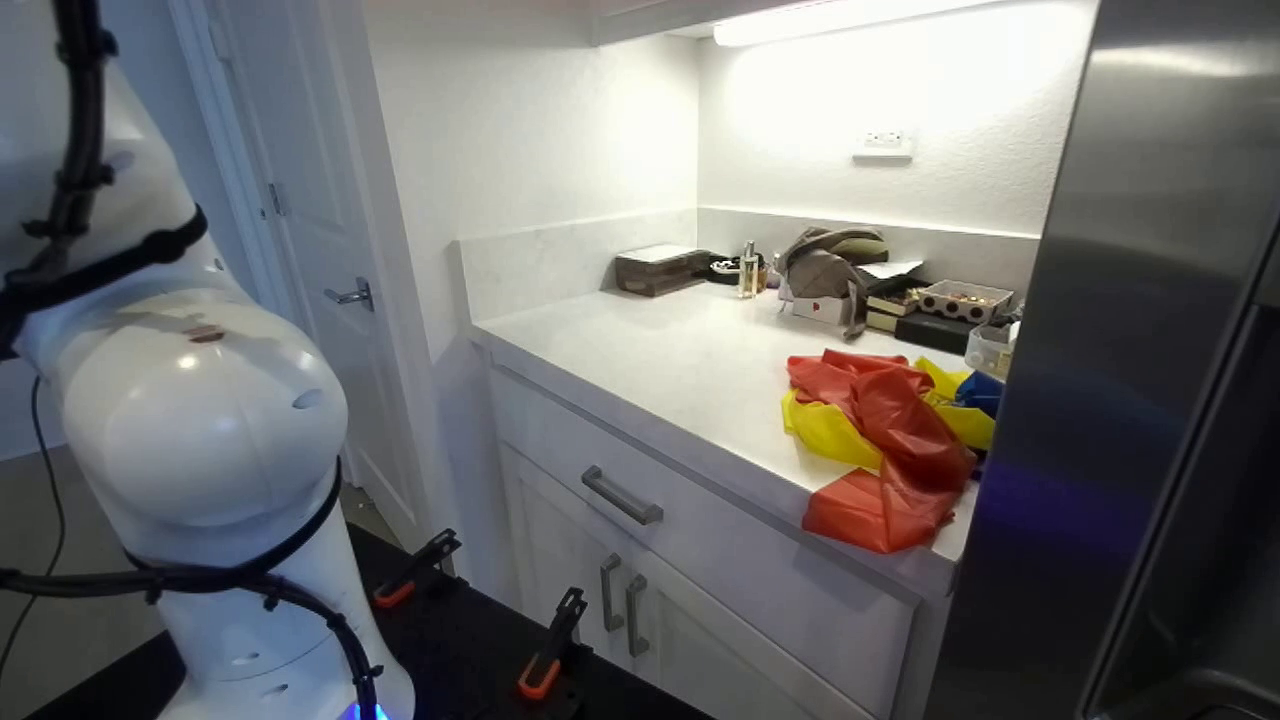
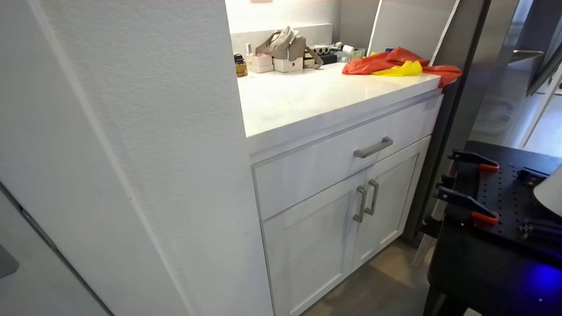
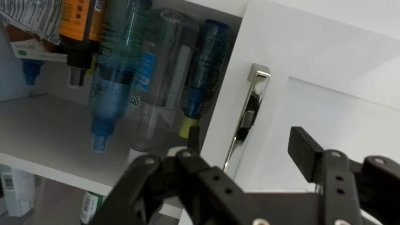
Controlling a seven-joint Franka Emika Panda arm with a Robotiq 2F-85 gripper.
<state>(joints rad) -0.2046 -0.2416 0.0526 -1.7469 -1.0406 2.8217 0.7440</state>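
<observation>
As the end effector [image 3: 245,145] hangs with fingers [image 3: 304,154] apart, lining up on the handle [image 3: 250,112] seems the step.
It sits on the door [image 3: 331,68], seen between the fingers; the next move likely calls for squeezing them in.

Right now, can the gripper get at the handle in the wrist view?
Probably yes: the gripper stands open, the handle shows between its jaws, and nothing visibly blocks the way, though depth is hard to judge.

Crumpled red-and-yellow sheet [image 1: 890,440] on counter [image 1: 640,350], overhanging edge; outlet [image 1: 884,140] above, steel appliance [image 1: 1090,400] beside.
</observation>
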